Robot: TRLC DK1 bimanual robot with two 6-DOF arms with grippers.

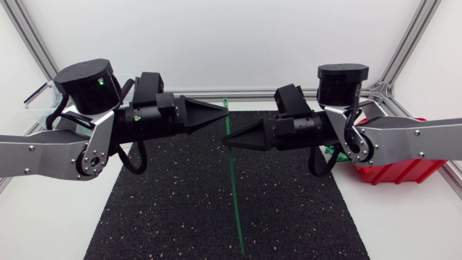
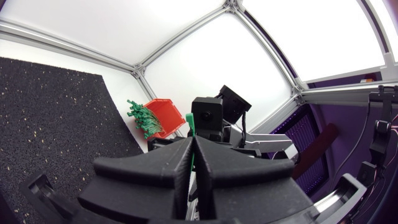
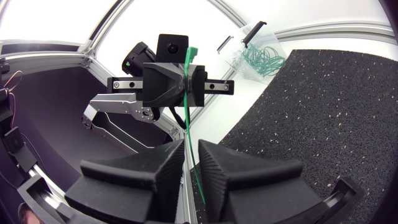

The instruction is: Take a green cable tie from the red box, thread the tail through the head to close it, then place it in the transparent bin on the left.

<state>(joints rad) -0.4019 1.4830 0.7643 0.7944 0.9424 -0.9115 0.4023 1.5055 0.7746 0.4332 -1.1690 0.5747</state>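
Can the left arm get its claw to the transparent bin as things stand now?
Probably not yet: the left claw is shut on the cable tie, and the right claw is slightly open around the same tie. Otherwise the transparent bin looks unblocked.

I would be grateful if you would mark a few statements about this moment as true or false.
1. The left end effector is shut on the green cable tie. True.
2. That cable tie is already closed into a loop. False: it is straight, with its long end running down over the black mat.
3. The red box is empty. False: a bunch of spare ties sticks out of it.
4. The transparent bin already holds green loops. True.
5. The right end effector is parked over the red box. False: it is at the cable tie, just below the left one.
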